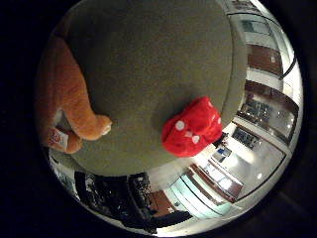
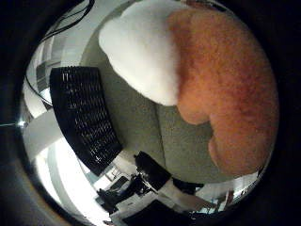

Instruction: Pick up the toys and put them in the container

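Orange plush toy [image 2: 225,89] w/ white patch fills much of the thumb-side view, so it's close under the palm, lying on the grey-green surface [image 1: 148,64]. Black mesh container [image 2: 82,117] stands on the same surface, near the plush, apart from it. Red toy w/ white dots [image 1: 192,127] sits by the surface edge, well apart from the plush. No fingers in view, so can't tell hand's spread or any hold. Best approach, imo: centre palm over plush body, close round its bulk, not a limb.

You're over a grey-green carpeted table [image 1: 148,74]. Beyond its edge lies a pale, glossy floor [image 1: 257,163] catching bright light, with dark wood-trimmed glass partitions [image 1: 267,99] and dark furniture [image 2: 150,172] near the table.
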Controlling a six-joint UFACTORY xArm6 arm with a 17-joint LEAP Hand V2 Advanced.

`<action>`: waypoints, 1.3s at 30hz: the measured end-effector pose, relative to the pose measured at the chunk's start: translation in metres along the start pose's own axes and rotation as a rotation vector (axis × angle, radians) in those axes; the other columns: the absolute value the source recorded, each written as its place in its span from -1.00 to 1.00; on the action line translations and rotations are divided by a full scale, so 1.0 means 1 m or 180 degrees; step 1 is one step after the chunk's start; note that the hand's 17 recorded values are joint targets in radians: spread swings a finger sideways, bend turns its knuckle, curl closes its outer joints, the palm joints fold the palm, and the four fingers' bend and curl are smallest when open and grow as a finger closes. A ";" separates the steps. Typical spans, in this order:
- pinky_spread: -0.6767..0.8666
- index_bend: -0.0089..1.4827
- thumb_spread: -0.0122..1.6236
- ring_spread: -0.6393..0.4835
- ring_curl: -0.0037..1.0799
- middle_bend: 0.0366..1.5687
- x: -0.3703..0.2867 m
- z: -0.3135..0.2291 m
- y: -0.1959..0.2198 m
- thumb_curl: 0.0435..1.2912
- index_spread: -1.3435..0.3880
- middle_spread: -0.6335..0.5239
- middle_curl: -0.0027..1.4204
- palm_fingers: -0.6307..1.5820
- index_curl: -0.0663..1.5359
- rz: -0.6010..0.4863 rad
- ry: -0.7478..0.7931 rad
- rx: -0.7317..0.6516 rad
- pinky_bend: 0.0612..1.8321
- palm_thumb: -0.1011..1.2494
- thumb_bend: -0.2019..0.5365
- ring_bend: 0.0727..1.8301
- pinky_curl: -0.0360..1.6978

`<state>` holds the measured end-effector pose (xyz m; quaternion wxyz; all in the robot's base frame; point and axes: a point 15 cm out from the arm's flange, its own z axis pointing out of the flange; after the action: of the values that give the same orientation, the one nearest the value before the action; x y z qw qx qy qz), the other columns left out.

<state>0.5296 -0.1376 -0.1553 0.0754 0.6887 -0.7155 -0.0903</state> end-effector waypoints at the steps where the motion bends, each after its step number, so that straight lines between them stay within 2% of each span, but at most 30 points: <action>1: 0.19 -0.77 0.28 0.46 -0.47 -0.72 -0.003 0.001 0.000 -0.61 0.42 0.41 -0.54 -0.31 -0.58 -0.0017 0.0005 -0.0005 -0.58 -0.23 -0.52 -0.73 -0.75; 4: 0.12 -0.79 0.27 0.35 -0.44 -0.64 -0.011 0.005 0.001 -0.60 0.40 0.28 -0.51 -0.15 -0.59 -0.0068 0.0018 -0.0035 -0.56 -0.18 -0.50 -0.61 -0.77; 8: -0.11 -0.74 0.27 -0.02 -0.31 -0.39 -0.012 0.007 0.001 -0.58 0.27 -0.04 -0.39 0.20 -0.58 -0.0066 0.0060 -0.0047 -0.41 -0.07 -0.50 -0.35 -0.81; 9: -0.21 -0.74 0.27 -0.11 -0.30 -0.32 -0.012 0.007 0.001 -0.58 0.23 -0.11 -0.36 0.35 -0.58 -0.0059 0.0076 -0.0048 -0.31 -0.04 -0.49 -0.29 -0.80; 10: -0.27 -0.71 0.27 -0.17 -0.25 -0.30 -0.012 0.007 0.000 -0.58 0.20 -0.16 -0.33 0.38 -0.54 -0.0063 0.0090 -0.0042 -0.24 -0.02 -0.49 -0.25 -0.78; 12: -0.44 -0.60 0.27 -0.31 -0.15 -0.22 -0.012 0.007 -0.001 -0.57 0.11 -0.27 -0.25 0.56 -0.46 -0.0080 0.0111 -0.0031 -0.07 0.04 -0.50 -0.15 -0.72; 15: -0.54 -0.40 0.28 -0.37 -0.01 -0.04 -0.011 0.007 -0.001 -0.55 0.05 -0.34 -0.12 0.67 -0.33 -0.0072 0.0112 -0.0017 0.14 0.14 -0.48 -0.02 -0.62; 21: -0.49 0.12 0.34 -0.35 0.22 0.31 -0.003 -0.008 -0.014 -0.52 0.08 -0.33 0.11 0.63 0.00 -0.0052 0.0133 0.0150 0.43 0.35 -0.47 0.27 -0.43; 26: -0.43 0.37 0.37 -0.32 0.34 0.48 0.011 -0.033 -0.027 -0.45 0.16 -0.27 0.20 0.58 0.13 -0.0016 0.0160 0.0340 0.55 0.56 -0.46 0.38 -0.31; 30: -0.39 0.46 0.38 -0.32 0.43 0.55 0.023 -0.054 -0.035 -0.36 0.21 -0.24 0.23 0.56 0.16 0.0027 0.0180 0.0488 0.58 0.69 -0.46 0.42 -0.23; 39: -0.37 0.50 0.33 -0.33 0.55 0.59 0.055 -0.130 -0.037 -0.17 0.26 -0.20 0.23 0.55 0.16 0.0163 0.0240 0.0732 0.59 0.75 -0.48 0.40 -0.13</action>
<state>0.5930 -0.1973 -0.0387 0.0251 0.6772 -0.7351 0.0203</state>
